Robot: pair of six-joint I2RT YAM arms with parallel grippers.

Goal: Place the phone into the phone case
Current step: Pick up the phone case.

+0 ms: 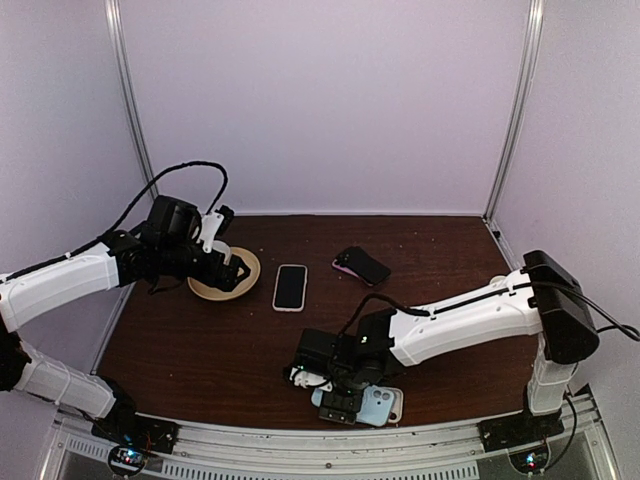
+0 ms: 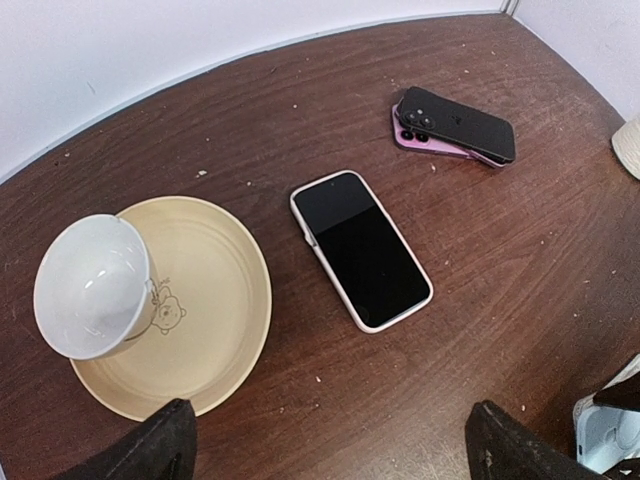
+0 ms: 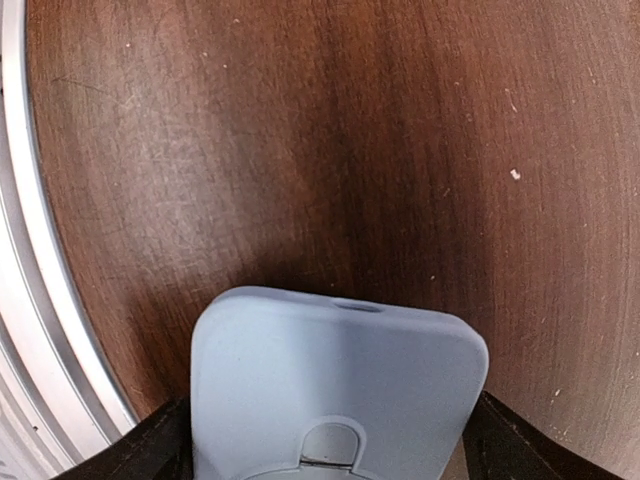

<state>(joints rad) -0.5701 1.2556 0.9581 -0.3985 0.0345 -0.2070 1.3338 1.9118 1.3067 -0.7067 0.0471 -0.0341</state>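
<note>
A phone with a white rim (image 1: 290,287) lies screen up in the middle of the table; it also shows in the left wrist view (image 2: 361,247). A light blue phone case (image 1: 378,405) lies back up near the front edge. It fills the lower middle of the right wrist view (image 3: 335,385). My right gripper (image 1: 340,398) (image 3: 330,445) is open, with a finger on either side of the case. My left gripper (image 1: 232,272) (image 2: 335,460) is open and empty, hovering over the table.
A tan plate (image 1: 246,268) (image 2: 215,330) with a white cup (image 2: 92,286) on it sits left of the phone. A black phone stacked on a purple one (image 1: 362,266) (image 2: 455,125) lies behind and to the right. The metal table edge (image 3: 25,290) is close to the case.
</note>
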